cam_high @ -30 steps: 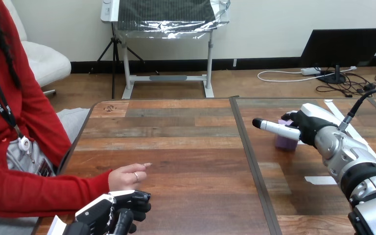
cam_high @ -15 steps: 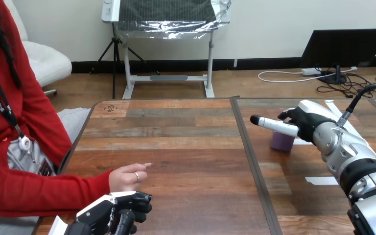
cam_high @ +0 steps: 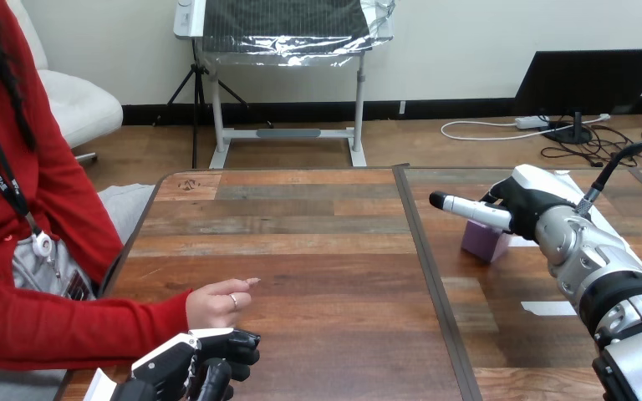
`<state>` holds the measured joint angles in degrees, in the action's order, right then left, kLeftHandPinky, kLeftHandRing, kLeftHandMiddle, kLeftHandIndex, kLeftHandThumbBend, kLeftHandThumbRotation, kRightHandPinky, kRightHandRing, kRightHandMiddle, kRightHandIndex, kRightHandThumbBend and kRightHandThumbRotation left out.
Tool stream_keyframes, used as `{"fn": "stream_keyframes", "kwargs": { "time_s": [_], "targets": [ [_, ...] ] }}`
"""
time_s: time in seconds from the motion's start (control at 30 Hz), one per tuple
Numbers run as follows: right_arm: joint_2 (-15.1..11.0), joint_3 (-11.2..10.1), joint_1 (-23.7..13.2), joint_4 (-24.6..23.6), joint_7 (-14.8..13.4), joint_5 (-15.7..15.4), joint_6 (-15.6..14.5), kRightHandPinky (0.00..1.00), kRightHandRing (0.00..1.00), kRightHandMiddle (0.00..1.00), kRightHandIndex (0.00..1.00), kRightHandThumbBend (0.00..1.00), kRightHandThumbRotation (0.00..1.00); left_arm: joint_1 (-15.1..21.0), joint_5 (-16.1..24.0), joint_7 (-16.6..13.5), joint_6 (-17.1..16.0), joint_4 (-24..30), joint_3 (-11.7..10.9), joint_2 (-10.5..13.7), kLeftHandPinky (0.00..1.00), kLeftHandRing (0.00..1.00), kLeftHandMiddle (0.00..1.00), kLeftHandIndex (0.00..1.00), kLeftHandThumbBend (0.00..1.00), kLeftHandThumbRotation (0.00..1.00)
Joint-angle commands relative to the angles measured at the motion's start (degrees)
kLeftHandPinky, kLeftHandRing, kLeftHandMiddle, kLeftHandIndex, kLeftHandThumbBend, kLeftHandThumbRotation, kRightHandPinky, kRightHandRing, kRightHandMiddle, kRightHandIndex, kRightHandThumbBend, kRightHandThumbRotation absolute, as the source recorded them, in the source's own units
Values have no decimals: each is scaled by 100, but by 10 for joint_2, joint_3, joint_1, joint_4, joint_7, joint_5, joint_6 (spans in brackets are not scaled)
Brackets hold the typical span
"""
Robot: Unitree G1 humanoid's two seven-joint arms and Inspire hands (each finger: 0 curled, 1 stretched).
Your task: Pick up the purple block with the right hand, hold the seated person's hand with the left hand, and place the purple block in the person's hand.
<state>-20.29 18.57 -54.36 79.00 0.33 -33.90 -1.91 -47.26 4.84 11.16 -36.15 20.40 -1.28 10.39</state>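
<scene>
One purple block [cam_high: 484,241], one person's hand [cam_high: 217,303] and two robot hands, the left hand [cam_high: 192,368] and the right hand [cam_high: 522,205], at one surface [cam_high: 318,242].

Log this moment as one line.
right hand over tilted purple block, grip unclear | left hand curled beside person's hand, not holding | handover pending

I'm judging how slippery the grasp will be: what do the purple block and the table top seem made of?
The purple block: likely foam or matte plastic; flat pale colour with no glare, though which is open. The table: wood planks or wood-look laminate; banded brown grain with a faint sheen.
</scene>
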Motion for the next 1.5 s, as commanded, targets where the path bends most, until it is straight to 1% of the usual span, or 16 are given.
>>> {"fn": "stream_keyframes", "kwargs": {
  "time_s": [0.0, 0.17, 0.33, 0.43, 0.47, 0.5, 0.77, 0.83, 1.03, 1.23, 1.4, 1.47],
  "targets": [
    [7, 1, -6, -7, -41, 0, 11, 42, 53, 57, 54, 82, 100, 15, -4, -5, -11, 16, -7, 4, 57, 65, 67, 66, 44, 89],
    [8, -5, -8, -9, -65, 7, 12, 34, 44, 48, 51, 80, 100, 18, -3, -4, -10, 14, -6, 5, 57, 65, 67, 65, 44, 89],
    [6, -10, -6, -9, -87, 12, 23, 33, 42, 45, 48, 78, 100, 22, -3, -4, -11, 11, -5, 5, 57, 65, 67, 65, 44, 89],
    [5, -14, -6, -10, -101, 15, 31, 30, 37, 40, 42, 77, 100, 24, -2, -3, -12, 10, -5, 6, 57, 65, 67, 65, 44, 89],
    [5, -15, -6, -11, -105, 16, 34, 28, 33, 36, 36, 76, 100, 25, -2, -3, -12, 10, -5, 6, 57, 65, 67, 65, 43, 89],
    [5, -16, -6, -11, -108, 16, 35, 27, 31, 35, 35, 76, 100, 25, -2, -3, -12, 9, -5, 6, 57, 65, 67, 65, 43, 89],
    [4, -21, -7, -11, -137, 22, 42, 20, 22, 26, 27, 77, 98, 30, -1, -3, -7, 8, -4, 5, 57, 65, 67, 65, 42, 89],
    [4, -22, -7, -11, -145, 23, 45, 19, 20, 25, 26, 78, 98, 32, -2, -3, -6, 7, -3, 5, 56, 65, 67, 65, 42, 89],
    [3, -24, -8, -12, -161, 28, 52, 17, 18, 23, 28, 78, 97, 36, -2, -3, -4, 4, -3, 5, 56, 65, 67, 65, 41, 89],
    [2, -31, -9, -12, -177, 36, 63, 17, 16, 22, 25, 77, 95, 42, -3, -3, -5, 0, -3, 6, 56, 64, 67, 65, 41, 88],
    [2, -36, -11, -13, -190, 40, 69, 14, 13, 19, 21, 77, 92, 45, -5, -1, -4, -3, -2, 7, 57, 64, 67, 65, 41, 88],
    [1, -40, -11, -13, -197, 43, 77, 13, 13, 18, 21, 76, 92, 46, -5, -2, -4, -4, -2, 7, 57, 64, 67, 65, 41, 88]
  ]
}}
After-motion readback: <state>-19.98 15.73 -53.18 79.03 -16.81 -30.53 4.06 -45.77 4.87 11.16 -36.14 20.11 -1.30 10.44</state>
